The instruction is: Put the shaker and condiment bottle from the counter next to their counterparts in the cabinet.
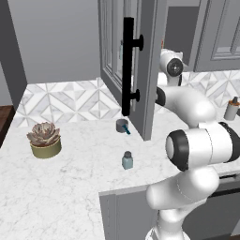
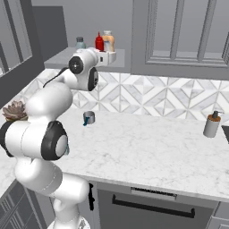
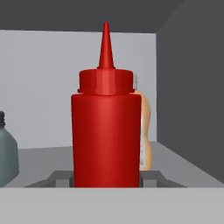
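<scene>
While the claw (image 3: 106, 181) stands closed on its lower body, the condiment bottle (image 3: 106, 131) sits upright between the two finger tips, red, nozzle pointing straight up, base at or just above the shelf of the cabinet (image 2: 89, 57) — contact with the shelf cannot be told. Seen from the right base camera, the same condiment bottle (image 2: 99, 41) shows at the front of the hand, inside the open cabinet

Just behind the red bottle and partly hidden by it: a pale orange-tan bottle (image 3: 145, 131), upright on the shelf. Off to the bottle's other side, near but apart: a grey-blue jar (image 3: 8, 151) with a dark cap, also on the shelf

Below the cabinet, on the counter (image 1: 70, 187): the shaker (image 1: 127, 160), upright, alone, well apart from the red bottle, close to the counter's front edge. Behind the shaker, toward the wall, a small grey cup (image 1: 123, 125) with a blue handle, near the foot of the open cabinet door (image 1: 136, 65) with its long black bar handle

Far from the shaker along the counter, one way a potted succulent (image 1: 44, 139); the other way, by the tiled wall, a grey brown-topped bottle (image 2: 212, 124)
</scene>
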You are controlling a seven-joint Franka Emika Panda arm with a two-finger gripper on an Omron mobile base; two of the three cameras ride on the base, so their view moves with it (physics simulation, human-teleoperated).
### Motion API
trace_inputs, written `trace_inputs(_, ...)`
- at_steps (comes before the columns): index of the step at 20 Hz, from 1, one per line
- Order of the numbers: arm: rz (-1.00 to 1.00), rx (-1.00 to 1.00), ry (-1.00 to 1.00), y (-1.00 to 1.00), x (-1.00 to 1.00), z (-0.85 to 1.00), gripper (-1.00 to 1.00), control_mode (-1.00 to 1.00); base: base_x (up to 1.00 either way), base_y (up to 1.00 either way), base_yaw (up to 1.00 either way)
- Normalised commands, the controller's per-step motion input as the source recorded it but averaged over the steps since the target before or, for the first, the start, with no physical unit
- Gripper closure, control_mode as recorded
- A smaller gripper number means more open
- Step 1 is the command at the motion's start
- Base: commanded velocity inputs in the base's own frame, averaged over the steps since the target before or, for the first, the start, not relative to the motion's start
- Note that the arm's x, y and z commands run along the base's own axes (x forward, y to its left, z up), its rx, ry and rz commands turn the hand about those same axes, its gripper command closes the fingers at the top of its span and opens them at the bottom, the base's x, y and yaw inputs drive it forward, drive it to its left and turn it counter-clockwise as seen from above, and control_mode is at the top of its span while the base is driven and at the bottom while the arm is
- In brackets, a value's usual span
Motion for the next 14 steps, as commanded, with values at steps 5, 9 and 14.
trace_inputs(5,0.0,0.0,-0.04,-0.04,0.22,-0.34,-1.0,-1.0,0.0,0.0,0.0)
trace_inputs(9,0.0,0.0,-0.03,-0.15,0.04,-0.19,-1.0,-1.0,0.0,0.0,0.0)
trace_inputs(14,0.0,0.01,0.0,-0.13,-0.17,-0.02,-1.0,-1.0,0.0,0.0,0.0)
